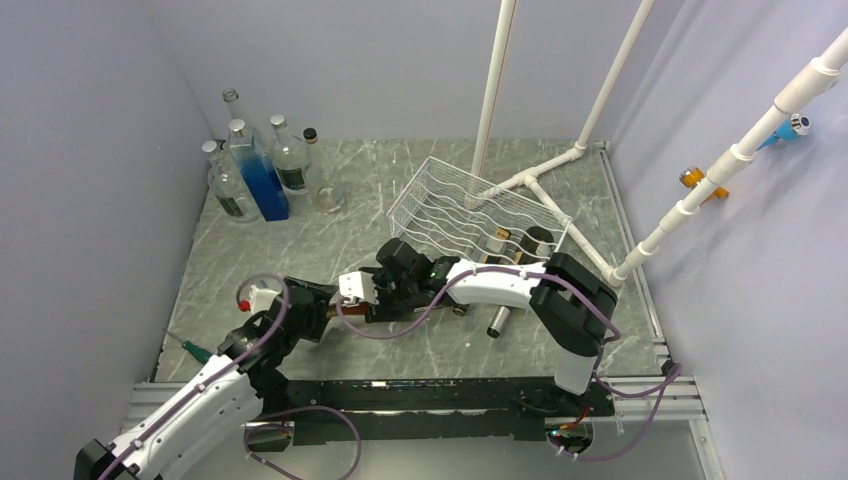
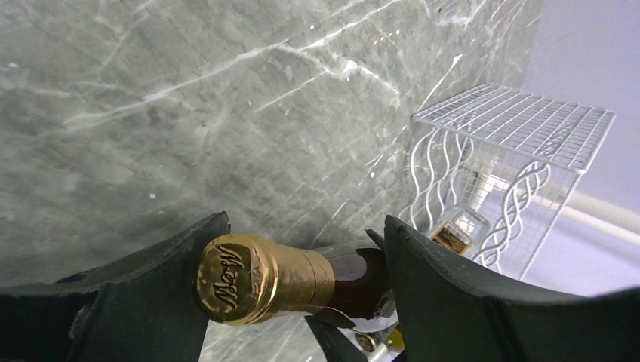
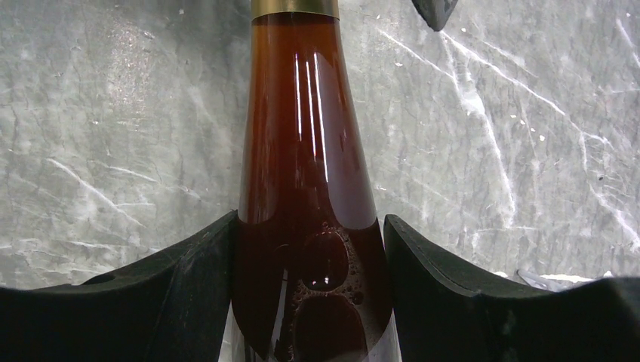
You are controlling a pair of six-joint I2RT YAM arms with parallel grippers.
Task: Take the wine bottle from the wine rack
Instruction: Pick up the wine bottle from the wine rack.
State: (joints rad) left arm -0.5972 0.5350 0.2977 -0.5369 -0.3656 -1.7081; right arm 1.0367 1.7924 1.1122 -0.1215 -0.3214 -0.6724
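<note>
Wine bottle (image 3: pixel 309 188): one. Clear glass, amber-brown liquid with bubbles at the shoulder, and a long tapering neck. The neck ends in a gold foil cap (image 2: pixel 260 279) with embossed script.

Position: off the wine rack (image 1: pixel 440 195), over the grey marbled table (image 1: pixel 300 240). In the top view that is frame centre, down-left of the rack, and the bottle is mostly hidden under both wrists.

Right gripper (image 3: pixel 309 220): jaws clamped on the bottle's shoulder, glass filling the gap edge to edge.

Left gripper (image 2: pixel 306 220): jaws apart either side of the foil neck. The cap lies against one finger (image 2: pixel 151 286), with a gap to the other.

Counts:
- Rack: one, white wire with wavy rows, seen tilted in the top view.
- Dark bottle ends (image 1: pixel 520 240) in the rack: two.
- Silver-tipped bottle end (image 1: pixel 497 322): one, poking out below the right arm.
- Glass bottles (image 1: pixel 255 160): a cluster in the upper left corner, at least four, one holding blue liquid.
- White pipes (image 1: pixel 495 90): three rising at upper right.
</note>
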